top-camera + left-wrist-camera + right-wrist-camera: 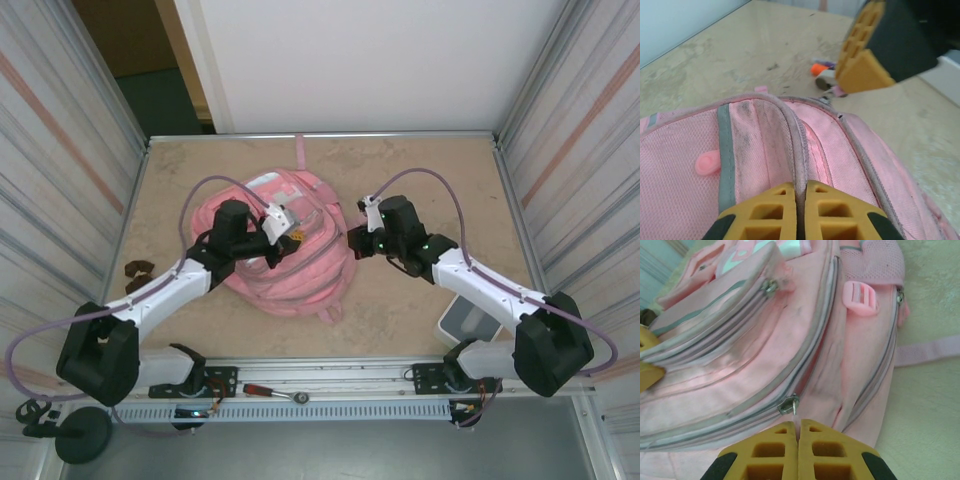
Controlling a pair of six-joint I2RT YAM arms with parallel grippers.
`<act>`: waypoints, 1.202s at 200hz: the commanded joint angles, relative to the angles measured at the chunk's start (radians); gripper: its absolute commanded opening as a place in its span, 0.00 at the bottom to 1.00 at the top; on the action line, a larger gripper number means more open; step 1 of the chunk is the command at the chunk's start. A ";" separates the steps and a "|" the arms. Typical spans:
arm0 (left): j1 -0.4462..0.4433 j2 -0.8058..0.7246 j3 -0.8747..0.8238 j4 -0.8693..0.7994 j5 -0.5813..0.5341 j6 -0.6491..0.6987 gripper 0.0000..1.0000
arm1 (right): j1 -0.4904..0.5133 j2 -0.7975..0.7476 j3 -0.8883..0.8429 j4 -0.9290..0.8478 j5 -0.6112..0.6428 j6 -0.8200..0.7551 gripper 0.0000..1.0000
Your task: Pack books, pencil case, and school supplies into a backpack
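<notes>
My left claw [800, 189] was pinched shut on a raised seam of the pink backpack [850, 155], which ran straight into the slit between the pads; my right claw [799, 426] sat closed just below a metal zip pull [789, 404], and I could not tell whether it held any fabric. Beyond the bag the school supplies [816, 69] lay on the table [740, 45], an orange piece and a whitish one half hidden behind my right claw's pad, a purple bit too blurred to name.

One backpack [300, 280] (pink), one white container [465, 322].
</notes>
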 commanded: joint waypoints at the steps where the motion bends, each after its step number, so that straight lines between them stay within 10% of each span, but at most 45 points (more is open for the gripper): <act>1: 0.066 -0.072 -0.025 0.076 0.245 0.075 0.00 | -0.086 -0.009 0.016 -0.095 0.107 -0.003 0.00; 30: 0.171 -0.062 -0.055 0.209 0.336 0.020 0.00 | -0.067 -0.008 0.001 -0.048 0.057 0.020 0.00; 56: 0.198 -0.022 -0.022 0.156 0.174 0.062 0.01 | -0.013 -0.014 -0.010 -0.012 0.065 0.027 0.00; 107: 0.192 -0.050 -0.032 0.127 -0.077 0.028 0.44 | 0.092 -0.015 -0.018 0.070 0.063 0.060 0.00; 182: -0.140 -0.357 -0.119 -0.114 -0.395 0.239 0.61 | 0.184 -0.012 0.034 0.082 0.069 0.073 0.00; 240: -0.268 -0.199 -0.101 -0.158 -0.513 0.354 0.52 | 0.203 -0.020 0.056 0.071 0.063 0.076 0.00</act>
